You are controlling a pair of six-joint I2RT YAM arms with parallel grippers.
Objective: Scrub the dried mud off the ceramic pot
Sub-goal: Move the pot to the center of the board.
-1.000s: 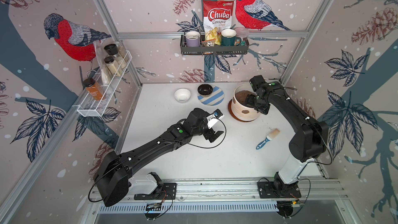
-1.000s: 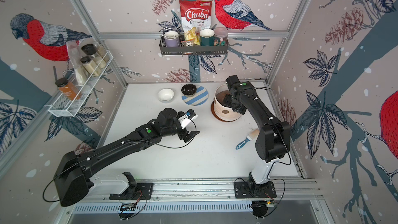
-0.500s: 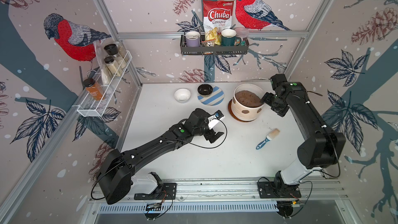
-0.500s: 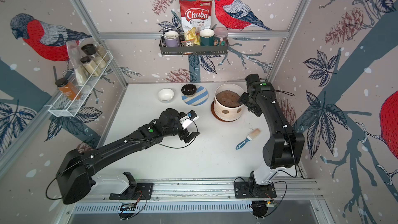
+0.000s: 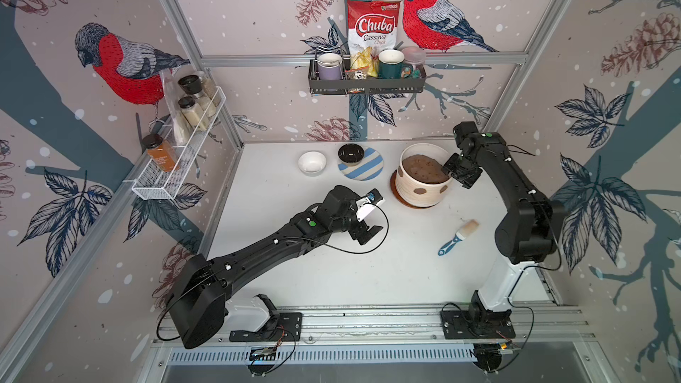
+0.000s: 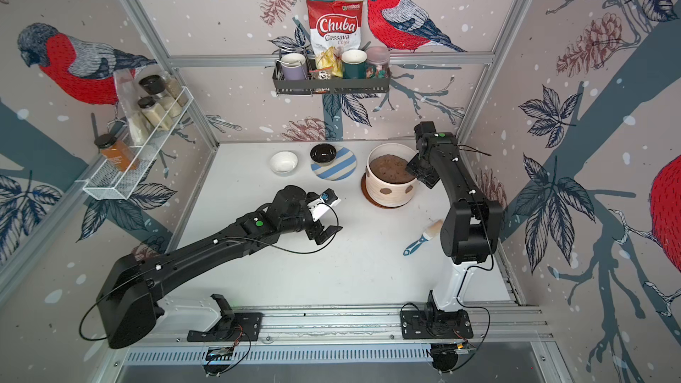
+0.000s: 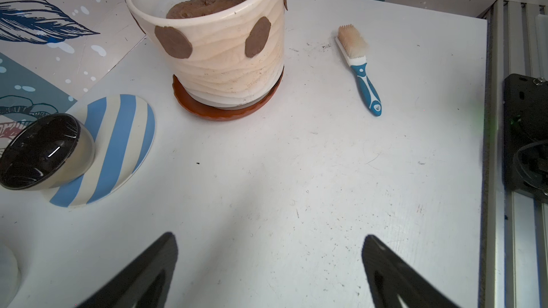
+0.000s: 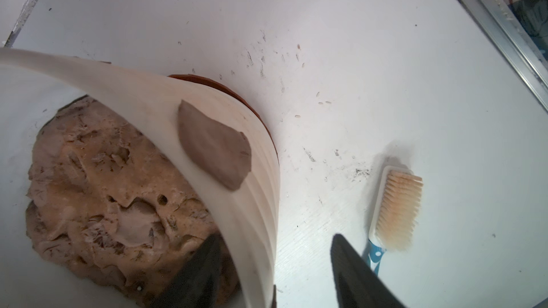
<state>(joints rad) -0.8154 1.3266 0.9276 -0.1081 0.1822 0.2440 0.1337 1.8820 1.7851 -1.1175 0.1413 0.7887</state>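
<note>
Dried mud [image 7: 173, 42]: flat brown patches stuck on the outer wall of the ceramic pot [image 5: 431, 195]. Two show on its 6 o'clock face in both top views. The right wrist view has one close up, just below the rim. None looks scrubbed yet.

The pot stands upright on a brown saucer [image 7: 225, 112] at about 1 o'clock from the middle of the bench [image 5: 368, 281].

Right fingers [image 8: 201, 268] straddle the rim at the pot's 3 o'clock. One is inside above the soil. The other is outside, with bare bench showing between it and the wall. So they're spread around the rim, not pinching it.

Brush [image 5: 458, 235] lies on the bench at the pot's 5 o'clock, well apart from it and untouched. Its long axis puts the bristle head toward 1–2 o'clock and the blue handle toward 7–8.

Left fingers [image 7: 148, 268] are spread wide and empty, hovering over the bench at the pot's 7–8 o'clock. The brush sits at their 3 o'clock, handle end nearer.

My read: the right arm is set to steady the pot and the left arm is free to fetch the brush. That pick turns on coming in from 9 o'clock with the fingers set across the handle axis. The mud faces 6 o'clock, so the left arm should reach it.
</note>
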